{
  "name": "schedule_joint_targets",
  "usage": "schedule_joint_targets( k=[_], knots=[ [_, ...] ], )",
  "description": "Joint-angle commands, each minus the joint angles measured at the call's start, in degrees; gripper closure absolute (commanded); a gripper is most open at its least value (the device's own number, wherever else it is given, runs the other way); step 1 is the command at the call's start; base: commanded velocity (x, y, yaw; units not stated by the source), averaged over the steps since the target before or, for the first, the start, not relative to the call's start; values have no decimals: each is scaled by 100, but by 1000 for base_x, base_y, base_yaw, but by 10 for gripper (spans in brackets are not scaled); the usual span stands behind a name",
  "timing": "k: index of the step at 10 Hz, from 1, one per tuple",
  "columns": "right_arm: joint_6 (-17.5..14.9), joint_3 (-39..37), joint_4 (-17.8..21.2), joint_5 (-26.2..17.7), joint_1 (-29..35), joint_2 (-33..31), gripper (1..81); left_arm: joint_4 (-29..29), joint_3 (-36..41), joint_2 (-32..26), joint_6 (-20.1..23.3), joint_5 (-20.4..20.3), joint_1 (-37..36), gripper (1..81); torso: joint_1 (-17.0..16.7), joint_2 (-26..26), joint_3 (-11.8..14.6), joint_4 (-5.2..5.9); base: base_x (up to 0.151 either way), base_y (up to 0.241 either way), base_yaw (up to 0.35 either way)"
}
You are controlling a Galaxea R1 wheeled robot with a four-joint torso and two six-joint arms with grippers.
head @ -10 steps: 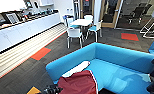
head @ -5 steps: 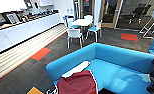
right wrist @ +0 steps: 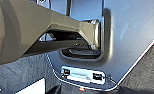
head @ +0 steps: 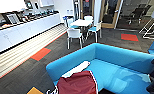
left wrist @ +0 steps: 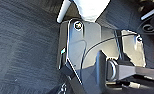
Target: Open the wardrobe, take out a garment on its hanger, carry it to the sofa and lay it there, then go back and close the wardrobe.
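Jacket lay across the sofa's left arm, sleeve pointing toward the backrest. Fingers' state: cannot tell for either arm.

The sofa is bright blue; the jacket on it is dark red with a white sleeve. The carpet is dark grey with orange-red patches.

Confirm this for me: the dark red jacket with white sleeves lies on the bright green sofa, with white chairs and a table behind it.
Not quite: the sofa is bright blue, not green, as the head view shows. The rest holds: the jacket lies on it, with white chairs and a table behind.
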Motion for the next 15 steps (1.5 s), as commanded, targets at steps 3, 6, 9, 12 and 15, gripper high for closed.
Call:
schedule_joint_targets(
  k=[3, 6, 9, 12, 15],
  knots=[
    [-20, 27, -41, -319, -50, 96, 10, 248, -1050, 794, -25, -105, 505, 10, -2, 0, 607, 0, 0, 0, 0],
    [-11, -8, -41, -319, -32, 122, 10, 266, -1077, 1015, -8, -44, 584, 10, -3, -4, 502, 0, 0, 0, 0],
    [-11, -17, -41, -310, -32, 122, 10, 327, -1086, 1218, 9, -18, 672, 10, -3, -11, 756, -616, 0, 0, 0],
    [-11, -17, -41, -319, -23, 113, 10, 380, -1086, 1464, 9, 492, 707, 10, -3, -13, 961, -1150, 0, 0, 0],
    [-20, -25, -41, -319, -23, 122, 10, 441, -1086, 1674, 9, 835, 734, 10, -3, -15, 878, -1202, 0, 0, 0]
  ],
)
